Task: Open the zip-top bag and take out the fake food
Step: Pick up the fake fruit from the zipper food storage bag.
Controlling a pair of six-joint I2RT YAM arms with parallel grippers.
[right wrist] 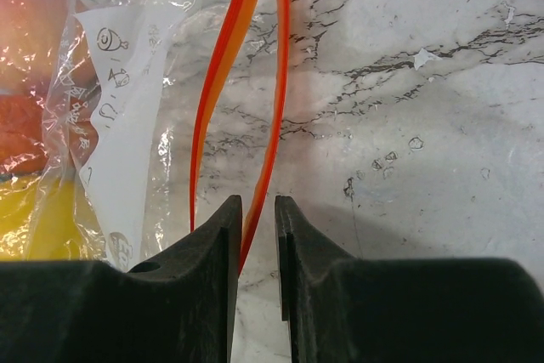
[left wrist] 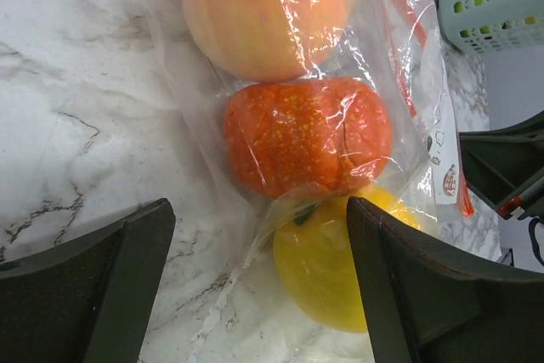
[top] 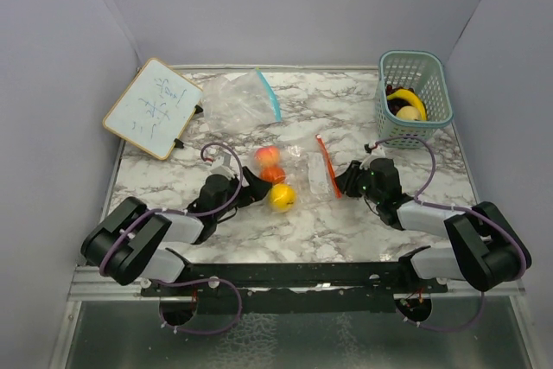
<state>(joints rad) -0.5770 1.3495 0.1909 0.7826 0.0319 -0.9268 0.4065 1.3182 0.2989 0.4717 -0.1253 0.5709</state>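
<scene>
Two robot arms work on a clear zip-top bag (top: 304, 170) lying flat on a marble table (top: 363, 110). The right gripper (right wrist: 255, 206) has its fingers slightly apart, one of them beside the orange zip strip (right wrist: 270, 125) at the bag's mouth. Ahead of those fingers the strip runs away as two orange lines with a narrow gap between them, so the seal looks parted here; how far along cannot be told. The left gripper (left wrist: 259, 210) is spread wide at the opposite, closed end of the bag, gripping nothing. The fake food is all inside the bag: a yellow lemon (left wrist: 336, 274) sits between the left fingers, close against the one on the right of the wrist view, though contact cannot be confirmed. Just ahead of the fingertips lies a red-orange tomato (left wrist: 306, 138), and beyond it a peach (left wrist: 263, 6). Well beyond the right gripper stands a teal basket (top: 432, 84). The step in hand appears to be opening the mouth, with removal not yet begun. The next move likely calls for the left gripper to close on the bag's bottom plastic as an anchor, avoiding the fruit, while the right pulls its lip away to widen the opening.
</scene>
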